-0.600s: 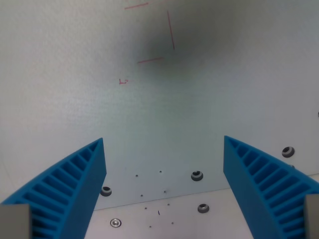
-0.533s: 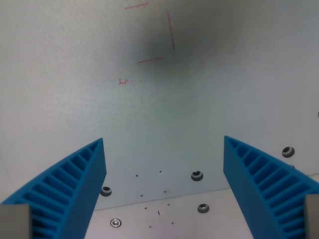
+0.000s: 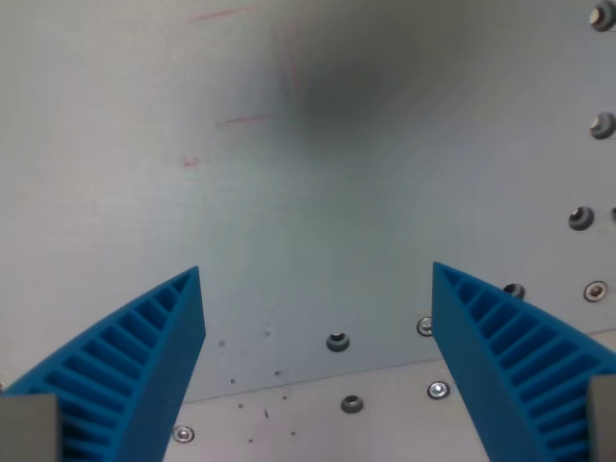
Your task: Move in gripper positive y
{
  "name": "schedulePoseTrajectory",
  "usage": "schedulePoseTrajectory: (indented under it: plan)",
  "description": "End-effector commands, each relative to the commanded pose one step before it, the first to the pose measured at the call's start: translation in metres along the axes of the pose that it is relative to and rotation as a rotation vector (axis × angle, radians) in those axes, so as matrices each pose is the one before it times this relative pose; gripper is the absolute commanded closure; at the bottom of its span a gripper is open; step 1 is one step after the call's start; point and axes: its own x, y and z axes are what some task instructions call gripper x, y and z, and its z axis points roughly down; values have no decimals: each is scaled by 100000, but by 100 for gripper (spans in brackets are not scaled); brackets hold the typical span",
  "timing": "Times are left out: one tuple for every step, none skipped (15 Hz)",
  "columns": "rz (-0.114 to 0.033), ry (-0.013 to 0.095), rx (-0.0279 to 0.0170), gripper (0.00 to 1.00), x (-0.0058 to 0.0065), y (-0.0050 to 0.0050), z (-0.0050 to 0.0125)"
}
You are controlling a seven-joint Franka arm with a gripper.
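Below, the ribbed blue gripper (image 3: 318, 361) gapes wide and empty over a matte grey plate (image 3: 318, 221) with bolts (image 3: 337, 342).

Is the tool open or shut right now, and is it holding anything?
Open and empty. The tool has its two blue fingers standing wide apart, with only the bare grey plate showing between them.

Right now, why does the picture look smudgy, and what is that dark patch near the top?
Wrist view: the thin red pen marks look smeared, probably motion blur; the dark patch is a soft shadow on the pale grey metal plate; the blue ribbed gripper fingers stay sharp.
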Motion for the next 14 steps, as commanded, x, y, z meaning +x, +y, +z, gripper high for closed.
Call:
schedulePoseTrajectory:
  plan:
    - [-979, 456, 281, 0, -51, 1383, -229]
    - [0, 0, 0, 0, 0, 500, 0]
    - [0, 0, 0, 0, 0, 500, 0]
    - [0, 0, 0, 0, 0, 500, 0]
    - [0, 0, 0, 0, 0, 500, 0]
    - [0, 0, 0, 0, 0, 500, 0]
    - [0, 0, 0, 0, 0, 500, 0]
    - [0, 0, 0, 0, 0, 500, 0]
    - [0, 0, 0, 0, 0, 500, 0]
    - [0, 0, 0, 0, 0, 500, 0]
    - [0, 0, 0, 0, 0, 500, 0]
    - [0, 0, 0, 0, 0, 500, 0]
    - [0, 0, 0, 0, 0, 500, 0]
    - [0, 0, 0, 0, 0, 500, 0]
